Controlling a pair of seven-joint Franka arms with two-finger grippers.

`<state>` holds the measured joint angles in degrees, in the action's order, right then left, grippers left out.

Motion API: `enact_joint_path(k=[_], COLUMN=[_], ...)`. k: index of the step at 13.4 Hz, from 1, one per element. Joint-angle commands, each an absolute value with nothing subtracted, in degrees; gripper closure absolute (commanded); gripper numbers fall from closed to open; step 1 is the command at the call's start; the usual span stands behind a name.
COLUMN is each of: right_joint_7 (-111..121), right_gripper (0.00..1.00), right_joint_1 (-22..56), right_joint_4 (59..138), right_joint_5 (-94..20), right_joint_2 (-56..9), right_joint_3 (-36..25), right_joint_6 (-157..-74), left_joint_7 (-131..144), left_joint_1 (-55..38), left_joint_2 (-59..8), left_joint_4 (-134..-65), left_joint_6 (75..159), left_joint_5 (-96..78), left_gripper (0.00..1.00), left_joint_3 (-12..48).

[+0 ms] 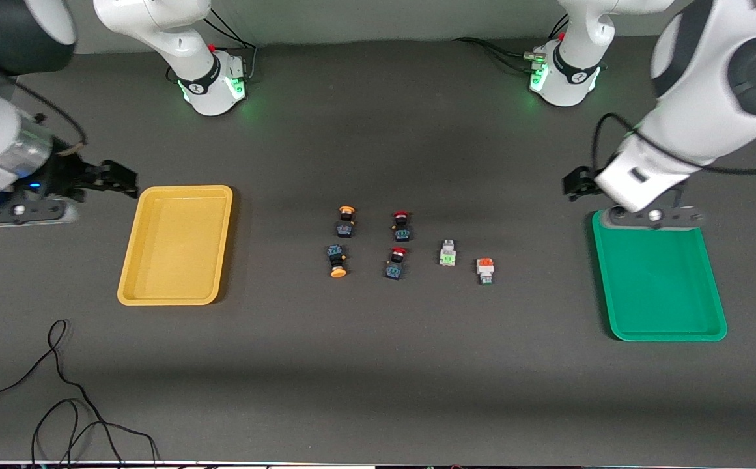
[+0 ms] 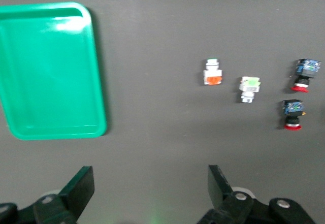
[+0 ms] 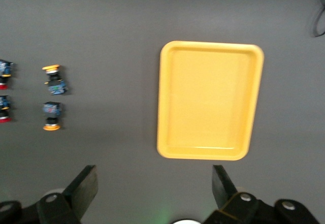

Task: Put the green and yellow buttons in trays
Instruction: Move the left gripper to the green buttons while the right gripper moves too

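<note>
Front view, 6 buttons [image 1: 394, 244], 2 empty trays [image 1: 616, 281], left gripper [image 2: 150, 191], right gripper [image 3: 155, 188], both spread

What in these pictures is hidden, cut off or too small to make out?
- Front view: the left gripper covers part of the green tray rim.
- Front view: markings on the six buttons, such as the green-faced button, are too small to read.
- Right wrist view: two red-capped buttons are cut by the frame edge.
- Right gripper: only its open fingers show; the front view does not show them clearly.

Green tray [image 2: 51, 127], four buttons [image 2: 213, 76]
</note>
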<state>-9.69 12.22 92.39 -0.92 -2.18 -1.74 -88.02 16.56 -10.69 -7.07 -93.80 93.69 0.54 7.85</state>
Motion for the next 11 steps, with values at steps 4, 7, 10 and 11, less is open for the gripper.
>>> enact_joint_path(k=[4,7,10,11], right_joint_7=[-32.39,-41.56,-48.23,-49.03], right_gripper=[0.0,0.0,0.0,0.0], right_joint_1=[28.18,37.59,43.57,44.2], right_joint_4=[97.98,101.77,102.13,102.48], right_joint_5=[-2.81,-2.81,-2.73,-2.72], right_joint_2=[-2.81,-4.04,-6.41,-6.68], right_joint_3=[-2.11,-2.11,-2.11,-2.11], right_joint_6=[-96.92,-102.73,-105.63,-106.34], left_joint_7=[21.44,21.53,21.53,21.45], left_joint_1=[-15.56,-15.56,-16.43,-16.87], left_joint_2=[-19.94,-25.82,-31.01,-32.24], left_joint_4=[-92.02,-92.46,-96.14,-96.85], left_joint_6=[104.83,110.28,120.55,122.85], left_joint_5=[0.7,0.7,0.7,0.53], left_gripper=[0.0,0.0,0.0,0.0], left_joint_3=[7.73,7.73,7.73,7.73])
